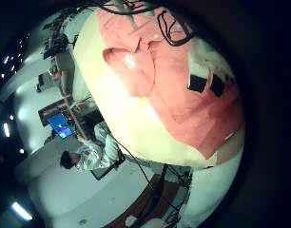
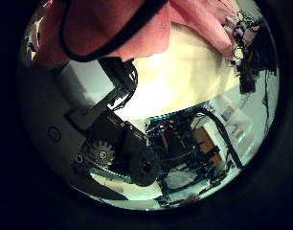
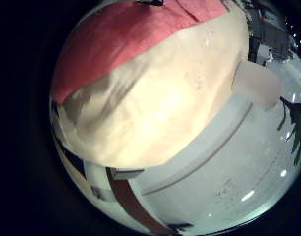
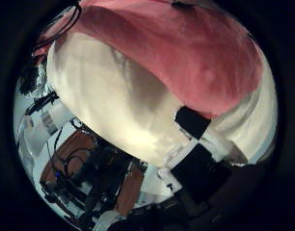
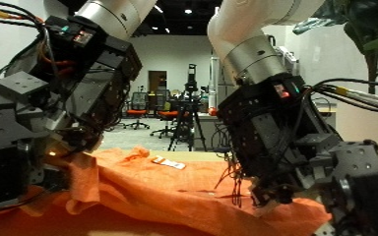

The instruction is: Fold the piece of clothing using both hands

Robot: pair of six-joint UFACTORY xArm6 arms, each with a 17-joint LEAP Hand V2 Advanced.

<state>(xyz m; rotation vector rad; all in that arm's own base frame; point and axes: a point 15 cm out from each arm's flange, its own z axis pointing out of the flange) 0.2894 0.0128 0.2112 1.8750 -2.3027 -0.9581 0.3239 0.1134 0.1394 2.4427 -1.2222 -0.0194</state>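
An orange garment [image 5: 176, 192] lies spread and rumpled on the cream table [image 1: 136, 119]. My left hand [image 5: 45, 128] hangs over one end of it, its fingers [image 5: 74, 165] closed on the cloth and holding part of it up. My right hand [image 5: 294, 147] hangs over the other end, with its fingertips [image 5: 261, 192] holding the fabric's edge off the table. The left little finger side palm view shows the garment [image 1: 164, 85] [image 2: 108, 24] below with black fingertips [image 1: 198, 83] in front of it. In the right palm views the garment [image 3: 121, 44] [image 4: 186, 58] ends partway across the table [image 4: 109, 87], beside one finger [image 4: 196, 125].
A small white tag [image 5: 167, 162] lies on the cloth between the hands. The table's rounded edge [image 3: 180, 147] runs close to the garment. Office chairs [image 5: 144, 110] stand in the room behind, and a plant [image 5: 373, 29] is beside the right arm.
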